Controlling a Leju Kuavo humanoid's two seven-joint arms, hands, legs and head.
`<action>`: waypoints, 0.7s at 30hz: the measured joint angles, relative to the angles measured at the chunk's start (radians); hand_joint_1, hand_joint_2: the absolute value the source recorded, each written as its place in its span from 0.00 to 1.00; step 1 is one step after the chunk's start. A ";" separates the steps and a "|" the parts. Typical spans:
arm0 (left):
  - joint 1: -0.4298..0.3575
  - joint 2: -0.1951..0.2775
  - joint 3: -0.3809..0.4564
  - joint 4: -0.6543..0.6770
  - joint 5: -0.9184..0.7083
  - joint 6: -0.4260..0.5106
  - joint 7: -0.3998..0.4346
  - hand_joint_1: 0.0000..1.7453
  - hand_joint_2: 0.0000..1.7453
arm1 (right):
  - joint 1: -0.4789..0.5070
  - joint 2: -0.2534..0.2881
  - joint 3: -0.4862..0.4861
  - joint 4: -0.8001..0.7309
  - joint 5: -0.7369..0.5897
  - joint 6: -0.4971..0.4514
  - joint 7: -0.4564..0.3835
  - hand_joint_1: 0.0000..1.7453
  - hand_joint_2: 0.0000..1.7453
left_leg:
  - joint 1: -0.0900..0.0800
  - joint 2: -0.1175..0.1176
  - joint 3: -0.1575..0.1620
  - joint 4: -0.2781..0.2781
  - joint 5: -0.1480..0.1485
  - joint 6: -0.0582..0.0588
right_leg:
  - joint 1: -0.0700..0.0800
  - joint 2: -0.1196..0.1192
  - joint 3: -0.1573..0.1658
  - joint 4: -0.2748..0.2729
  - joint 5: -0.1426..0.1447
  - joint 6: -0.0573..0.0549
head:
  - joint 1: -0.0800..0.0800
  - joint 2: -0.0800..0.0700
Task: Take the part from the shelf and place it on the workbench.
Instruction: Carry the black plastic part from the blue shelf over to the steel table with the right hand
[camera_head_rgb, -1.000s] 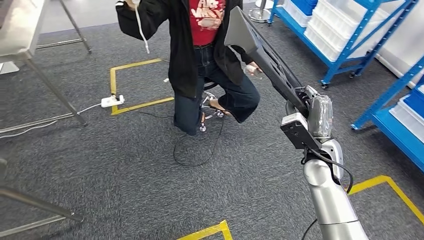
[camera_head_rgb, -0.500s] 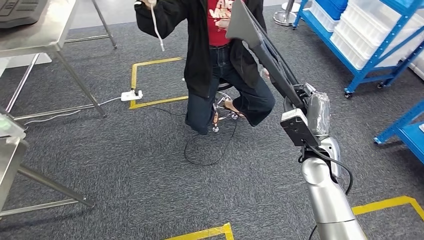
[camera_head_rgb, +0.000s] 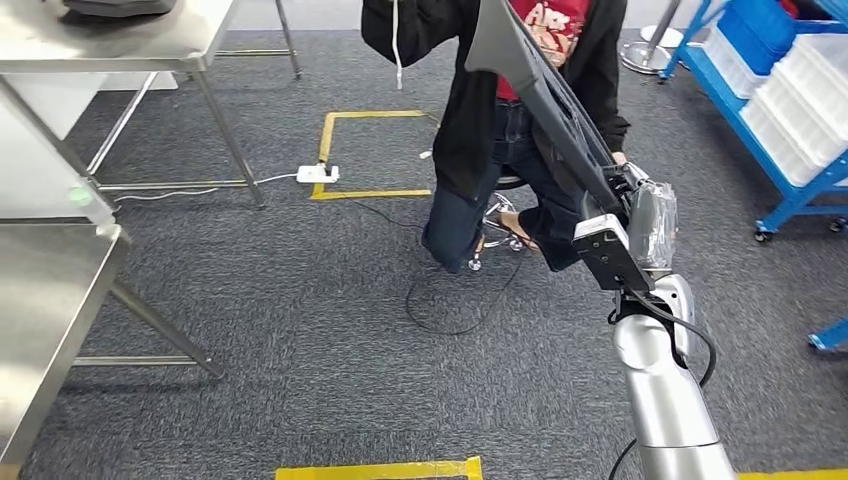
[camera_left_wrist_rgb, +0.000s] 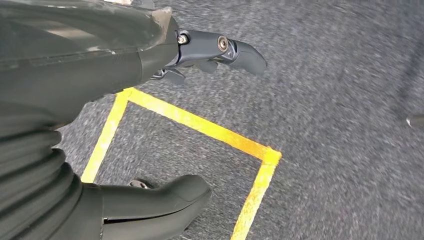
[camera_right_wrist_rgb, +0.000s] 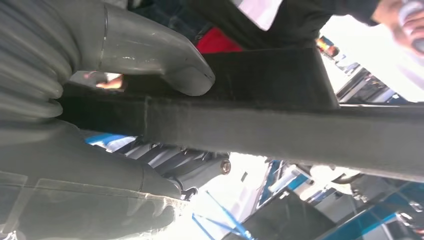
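Note:
A long dark grey part (camera_head_rgb: 540, 95) slants up and away from my right hand (camera_head_rgb: 640, 215), which grips its lower end at the right of the head view. In the right wrist view the thumb (camera_right_wrist_rgb: 165, 55) presses on the part (camera_right_wrist_rgb: 280, 130) and the darker fingers (camera_right_wrist_rgb: 200, 167) wrap it from the other side. My left hand (camera_left_wrist_rgb: 100, 70) hangs over the carpet, its fingers (camera_left_wrist_rgb: 220, 47) and thumb (camera_left_wrist_rgb: 150, 200) apart and holding nothing. A steel workbench (camera_head_rgb: 50, 300) stands at the left edge of the head view.
A person (camera_head_rgb: 470, 110) in a black jacket sits on a stool just behind the part. A second steel table (camera_head_rgb: 120, 40) stands at the far left. Blue shelving (camera_head_rgb: 790, 110) with white bins is at the right. A power strip (camera_head_rgb: 318, 174), a cable loop (camera_head_rgb: 450, 310) and yellow floor tape (camera_head_rgb: 380, 468) lie on the carpet.
The camera has swung to the left, so the whole scene has slid right and the steel workbench has come into view. My right hand still holds the part.

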 joint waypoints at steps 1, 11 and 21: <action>-0.001 0.000 0.000 0.000 -0.002 0.000 0.003 0.00 1.00 | -0.004 -0.002 -0.002 0.000 0.000 0.000 0.000 1.00 1.00 | 0.001 -0.012 0.000 0.001 0.001 -0.003 | -0.006 0.008 0.030 -0.067 0.030 0.013 | 0.000 0.000; -0.009 0.005 0.016 -0.004 -0.007 0.001 0.009 0.00 1.00 | -0.062 -0.016 -0.011 0.020 -0.005 0.006 -0.008 1.00 1.00 | 0.003 0.028 -0.090 0.154 -0.079 -0.052 | -0.008 -0.004 0.106 -0.240 0.105 -0.038 | -0.009 0.000; -0.015 0.007 0.019 -0.004 -0.007 0.001 0.009 0.00 1.00 | -0.082 -0.022 -0.012 0.036 -0.005 0.006 -0.010 1.00 1.00 | -0.017 0.103 -0.009 0.023 -0.022 -0.021 | 0.020 -0.103 0.107 -0.239 0.096 -0.035 | -0.008 0.000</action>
